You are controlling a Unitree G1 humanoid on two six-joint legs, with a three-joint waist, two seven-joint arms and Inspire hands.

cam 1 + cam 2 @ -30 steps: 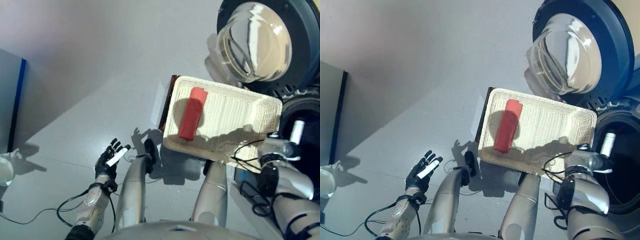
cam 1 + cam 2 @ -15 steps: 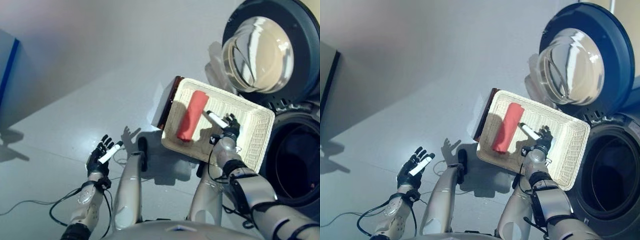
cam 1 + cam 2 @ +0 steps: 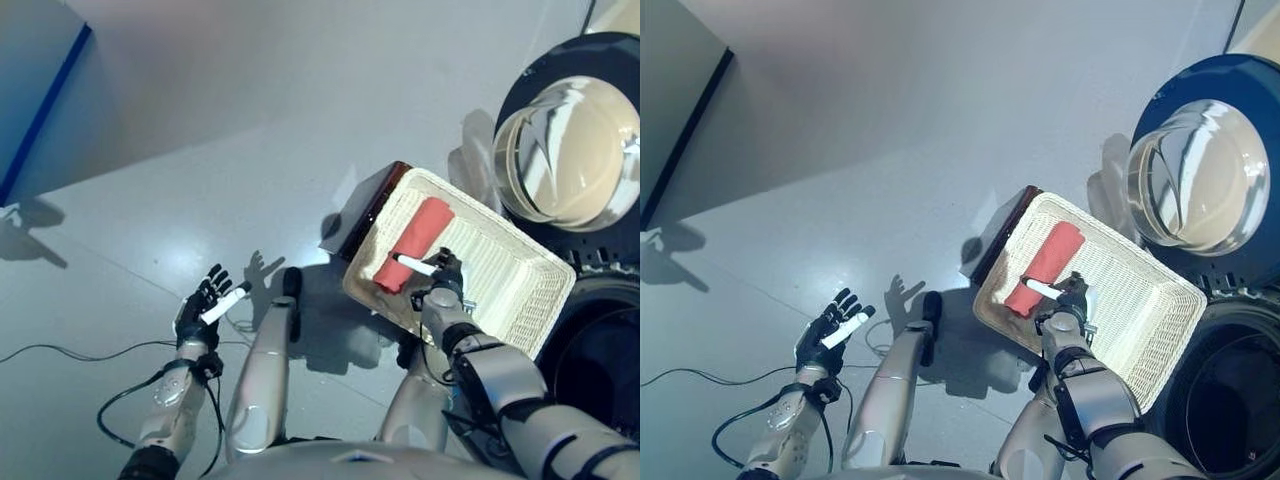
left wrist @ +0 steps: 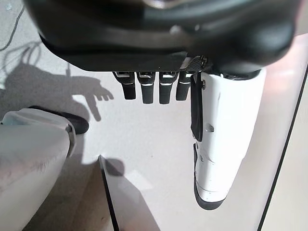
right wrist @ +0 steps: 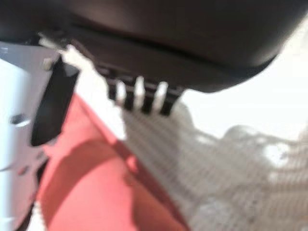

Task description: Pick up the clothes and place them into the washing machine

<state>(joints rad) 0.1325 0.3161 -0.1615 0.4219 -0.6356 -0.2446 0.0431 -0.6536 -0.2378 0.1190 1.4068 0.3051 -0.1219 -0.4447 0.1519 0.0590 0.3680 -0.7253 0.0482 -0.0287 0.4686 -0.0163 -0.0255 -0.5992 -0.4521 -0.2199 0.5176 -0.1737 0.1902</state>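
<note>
The red cloth (image 3: pixel 412 256) lay rolled in the white basket (image 3: pixel 520 290) on a dark brown stand, with the washer door (image 3: pixel 570 150) open at about one o'clock from it, and the right hand (image 3: pixel 443 272) hovered over the roll's near end with straight fingers, gripping nothing. The left hand (image 3: pixel 205 306) hung open and empty at about nine o'clock, well apart. To grasp well, the right hand probably needed to drop squarely onto the roll and curl round its full width, since a shallow pinch might unroll it or snag the weave.
</note>
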